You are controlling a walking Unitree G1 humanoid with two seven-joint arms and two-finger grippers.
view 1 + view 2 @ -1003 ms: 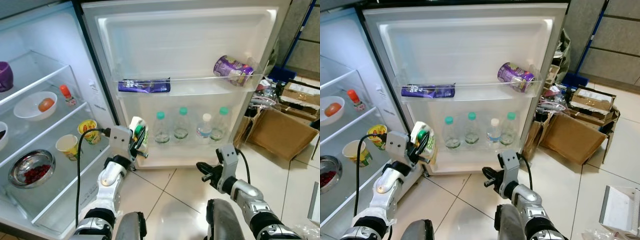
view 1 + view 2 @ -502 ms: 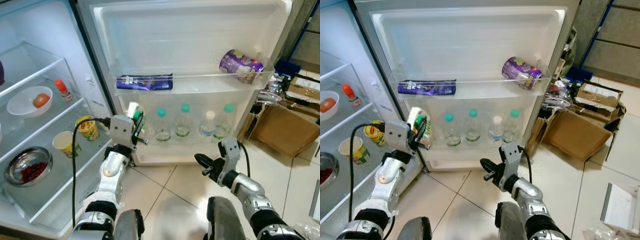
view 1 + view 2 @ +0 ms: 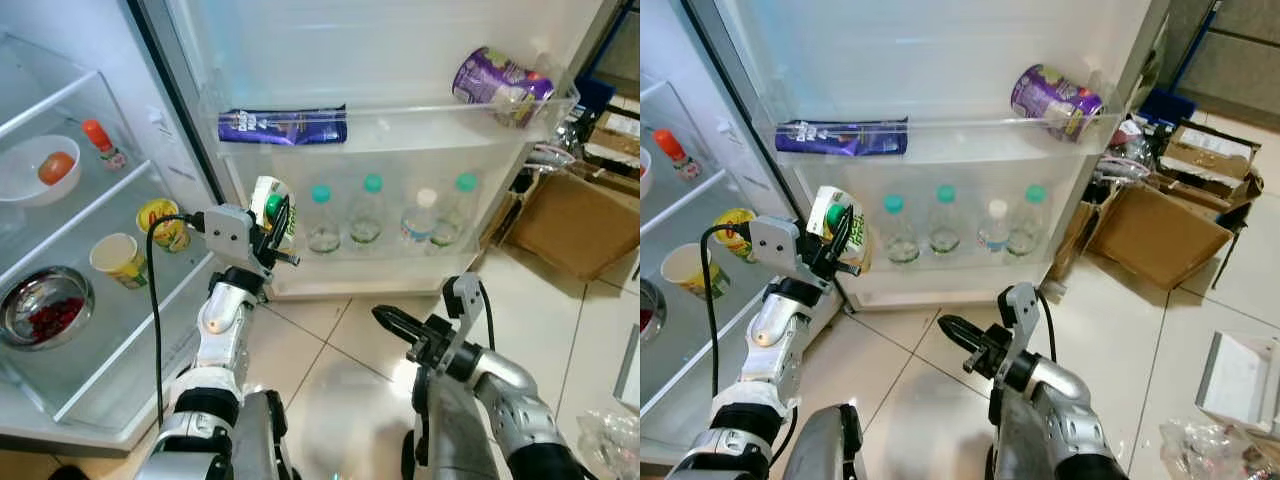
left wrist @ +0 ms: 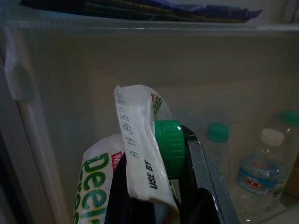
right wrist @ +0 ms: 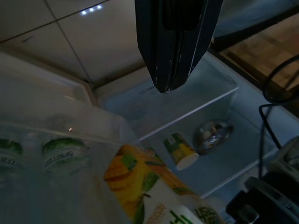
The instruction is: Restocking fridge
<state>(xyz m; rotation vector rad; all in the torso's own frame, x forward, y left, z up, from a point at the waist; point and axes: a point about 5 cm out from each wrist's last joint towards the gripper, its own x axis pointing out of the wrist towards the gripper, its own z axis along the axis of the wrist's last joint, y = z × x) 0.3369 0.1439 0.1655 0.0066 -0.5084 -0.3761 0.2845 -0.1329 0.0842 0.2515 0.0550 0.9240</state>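
Observation:
My left gripper (image 3: 279, 221) is shut on a white and green carton (image 3: 266, 203) with a green cap (image 4: 169, 147), holding it upright. It is just in front of the left end of the lower door shelf (image 3: 380, 262). Several water bottles (image 3: 366, 212) with green and white caps stand in that shelf, to the right of the carton. My right gripper (image 3: 386, 319) hangs low over the tiled floor below the door, fingers (image 5: 170, 51) pressed together and holding nothing.
The upper door shelf holds a purple packet (image 3: 283, 125) and a purple can (image 3: 497, 81) on its side. On the fridge shelves at left are a bowl (image 3: 30, 172), a red-capped bottle (image 3: 101, 144), two cups (image 3: 119, 261) and a steel bowl (image 3: 44, 305). Cardboard boxes (image 3: 574, 224) stand at right.
The camera has moved closer to the door and tipped down. The left gripper still holds the carton by the left end of the lower door shelf. The right gripper points a little further left.

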